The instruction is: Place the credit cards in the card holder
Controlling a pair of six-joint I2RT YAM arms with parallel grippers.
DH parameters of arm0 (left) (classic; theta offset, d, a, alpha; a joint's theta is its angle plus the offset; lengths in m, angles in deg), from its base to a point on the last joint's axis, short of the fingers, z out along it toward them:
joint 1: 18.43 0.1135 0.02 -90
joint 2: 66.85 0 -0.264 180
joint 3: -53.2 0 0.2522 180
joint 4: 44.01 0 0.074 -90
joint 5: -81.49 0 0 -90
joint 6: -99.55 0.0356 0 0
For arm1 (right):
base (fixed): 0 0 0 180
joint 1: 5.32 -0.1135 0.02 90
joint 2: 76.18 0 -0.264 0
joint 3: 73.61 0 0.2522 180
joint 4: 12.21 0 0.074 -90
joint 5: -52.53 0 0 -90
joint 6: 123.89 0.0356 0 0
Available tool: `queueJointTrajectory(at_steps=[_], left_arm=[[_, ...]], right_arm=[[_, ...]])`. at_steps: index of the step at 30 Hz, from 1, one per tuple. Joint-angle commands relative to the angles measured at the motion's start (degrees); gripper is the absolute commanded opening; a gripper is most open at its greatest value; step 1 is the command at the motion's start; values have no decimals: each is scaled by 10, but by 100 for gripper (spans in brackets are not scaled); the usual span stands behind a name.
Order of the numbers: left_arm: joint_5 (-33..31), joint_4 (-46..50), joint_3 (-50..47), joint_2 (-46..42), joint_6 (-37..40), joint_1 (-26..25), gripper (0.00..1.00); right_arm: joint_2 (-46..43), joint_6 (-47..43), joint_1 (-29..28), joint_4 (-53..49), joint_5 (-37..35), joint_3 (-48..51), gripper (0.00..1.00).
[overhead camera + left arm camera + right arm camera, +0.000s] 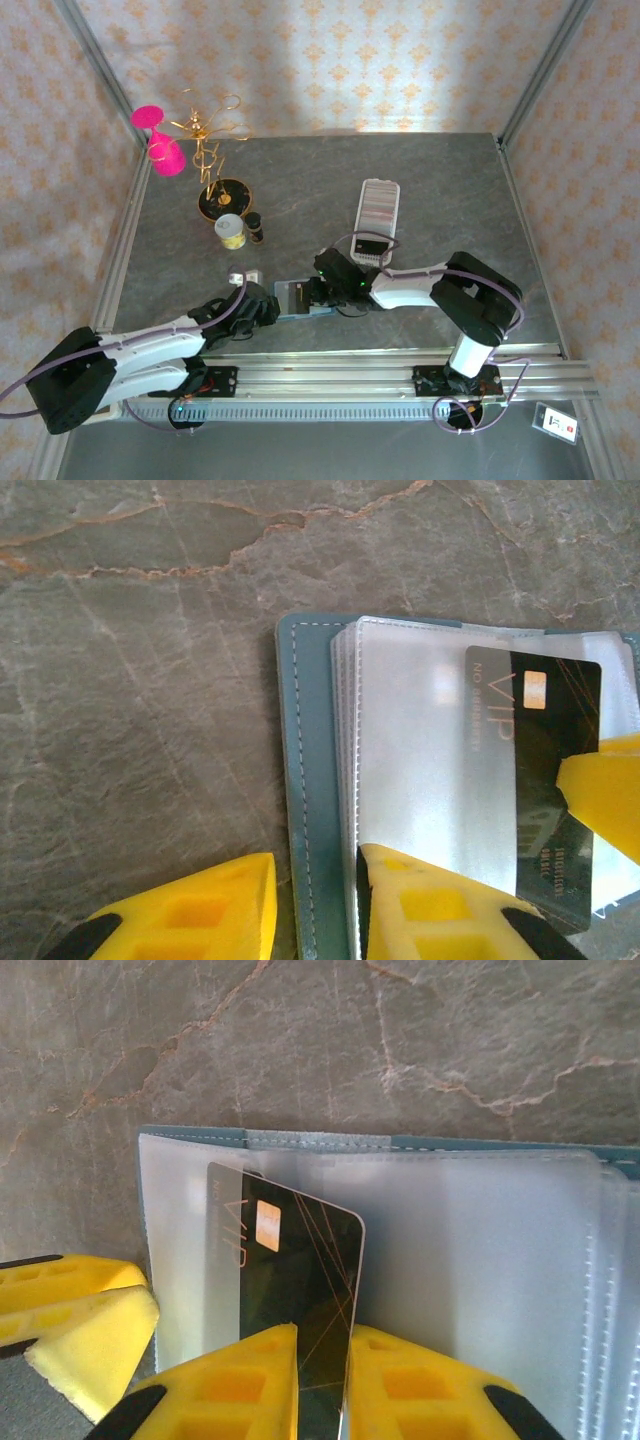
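I am sliding one black credit card (pixel 300 1270) into the card holder (pixel 298 298), which lies open on the table (pixel 400 1040) between my two arms. My right gripper (pixel 322 1335) is partly open around the card's near end; the card is a bit tilted, with part of it under a clear pocket (pixel 470 1260). My left gripper (pixel 315 880) has its jaws a little apart; one finger rests on the table just beside the holder and the other presses down on the pockets. I think I should hold that press firm, lay the card flatter, and push it slowly toward 9 o'clock in the top view, so no corner catches. The other credit cards (pixel 377 208) wait in the white tray (pixel 380 186), at 1 o'clock from the holder. The black card says "VIP" in gold beside a gold chip; the tiny letters next to it are too blurry to read.
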Motion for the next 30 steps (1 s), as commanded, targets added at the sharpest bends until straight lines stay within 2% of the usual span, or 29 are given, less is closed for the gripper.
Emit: queueJointTrajectory(at_steps=[1,4,11,13,20,24,30], left_arm=[[16,-13,-5,34,-7,4,24],[30,-28,-7,47,-5,4,20],[40,-33,-17,40,-6,3,20],[41,-34,-20,36,-9,3,20],[45,-34,-24,26,-11,3,20],[48,-35,-26,21,-11,4,20],[61,-46,-30,25,-9,3,20]], right_arm=[[15,-19,-4,-24,-7,-13,17],[21,-21,-13,-29,-10,-26,15],[40,-25,-31,-46,-18,-67,16],[38,-20,-31,-53,-32,-74,20],[19,-17,-31,-99,-88,-77,21],[13,-11,-31,-97,-90,-66,10],[26,-3,-31,-76,-65,-65,7]])
